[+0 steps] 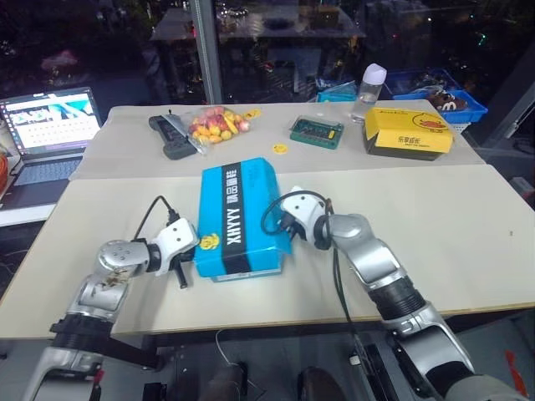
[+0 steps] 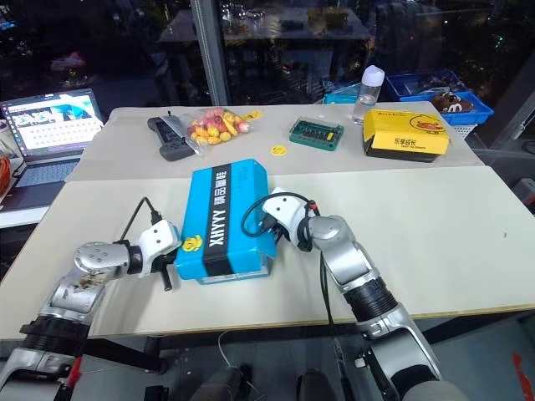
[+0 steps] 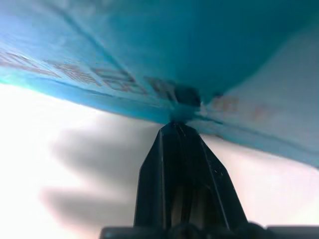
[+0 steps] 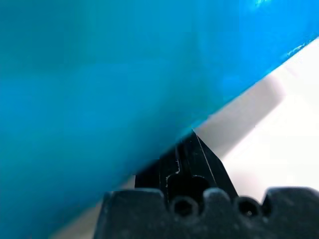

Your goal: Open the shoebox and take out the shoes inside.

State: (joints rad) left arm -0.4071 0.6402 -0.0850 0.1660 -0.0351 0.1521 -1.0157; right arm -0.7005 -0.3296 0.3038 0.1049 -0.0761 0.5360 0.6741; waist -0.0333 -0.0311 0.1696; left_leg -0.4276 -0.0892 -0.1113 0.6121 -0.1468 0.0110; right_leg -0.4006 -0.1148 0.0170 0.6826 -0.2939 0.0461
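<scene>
Left eye view: shoebox (image 1: 239,219) lies lid-down-closed on the near bench (image 1: 468,251), roughly centred, long axis running near to far, black band with white lettering and a yellow emblem across the lid. Lid sits flat; shoes are not visible. Left claw (image 1: 185,266) is at the box's near-left corner, fingers pressed together, tips at the lower edge of the blue lid; left wrist view shows the two black fingers (image 3: 185,169) shut into a single wedge with the point just at the blue edge. Right claw (image 4: 192,149) is against the box's right long side, near its near end; right wrist view shows its fingers pressed together under the blue wall, tip at the lower edge of the blue lid, above the bench. Each claw pinches an edge of the blue lid. Far bench (image 1: 125,150) carries, left to right: black handheld device (image 1: 170,136), clear bag of yellow and red fruit-like items (image 1: 216,124), small yellow round sticker (image 1: 280,149), green circuit board (image 1: 317,131), clear bottle with pale cap (image 1: 369,91), yellow box with black base (image 1: 408,133). Blue basket (image 1: 456,98) stands far right behind the yellow box. Open laptop (image 1: 46,134) sits far left, screen lit.
</scene>
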